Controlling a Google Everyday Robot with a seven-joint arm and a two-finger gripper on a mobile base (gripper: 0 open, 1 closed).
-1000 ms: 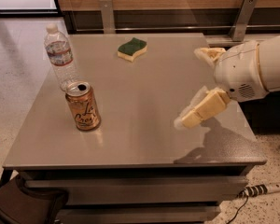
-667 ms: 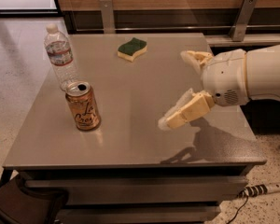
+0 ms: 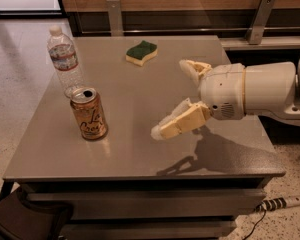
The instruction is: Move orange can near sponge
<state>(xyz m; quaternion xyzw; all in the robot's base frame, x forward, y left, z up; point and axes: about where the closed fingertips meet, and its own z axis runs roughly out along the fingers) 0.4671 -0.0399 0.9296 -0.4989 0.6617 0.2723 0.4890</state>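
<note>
The orange can point(image 3: 89, 113) stands upright on the grey table point(image 3: 130, 149), near its front left. The sponge point(image 3: 141, 52), dark green over pale yellow, lies flat at the back middle of the table. My gripper point(image 3: 171, 100) hovers over the table's right half, to the right of the can and in front of the sponge. Its two cream fingers point(image 3: 182, 122) are spread wide apart and hold nothing. The white arm reaches in from the right edge.
A clear plastic water bottle point(image 3: 65, 62) stands just behind the can, close to the table's left edge. A wooden wall with metal brackets runs behind the table. A power strip point(image 3: 277, 203) lies on the floor at the lower right.
My gripper has moved left across the table toward the can, staying open. The can, sponge and bottle have not moved.
</note>
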